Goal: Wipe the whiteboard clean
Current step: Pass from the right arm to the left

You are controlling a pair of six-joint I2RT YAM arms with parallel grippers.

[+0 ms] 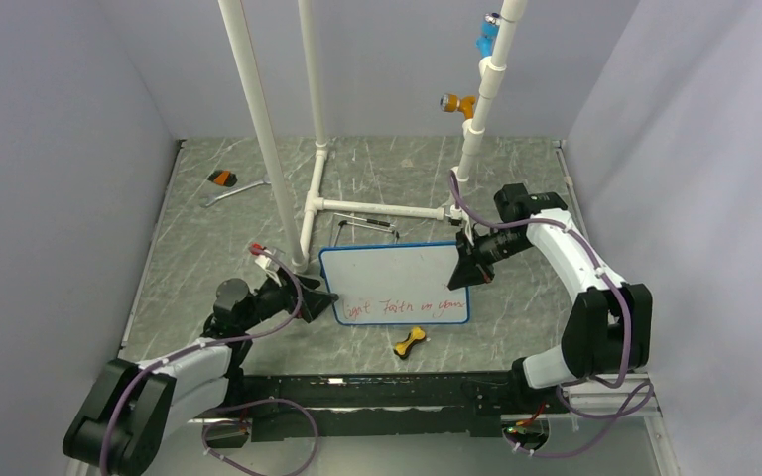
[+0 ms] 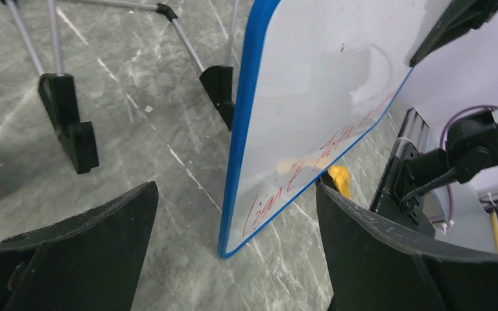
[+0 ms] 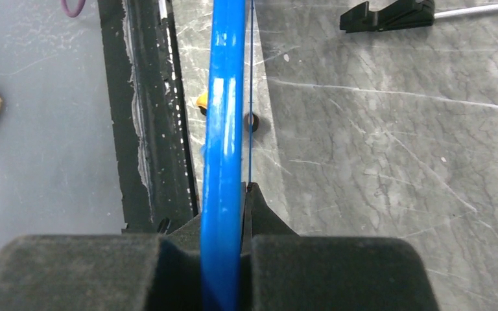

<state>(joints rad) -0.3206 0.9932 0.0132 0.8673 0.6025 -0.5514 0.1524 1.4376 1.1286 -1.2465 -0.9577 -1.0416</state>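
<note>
The whiteboard is held up above the grey table, blue-framed, with a line of red handwriting along its bottom. My right gripper is shut on the board's right edge; in the right wrist view its blue frame runs straight between the closed fingers of the right gripper. My left gripper is open at the board's lower left corner. In the left wrist view the whiteboard rises between the spread fingers of the left gripper, touching neither.
A small yellow and black object lies in front of the board. A white pipe frame stands behind it, with a thin folding stand at its base. A wrench and an orange-black item lie at the back left.
</note>
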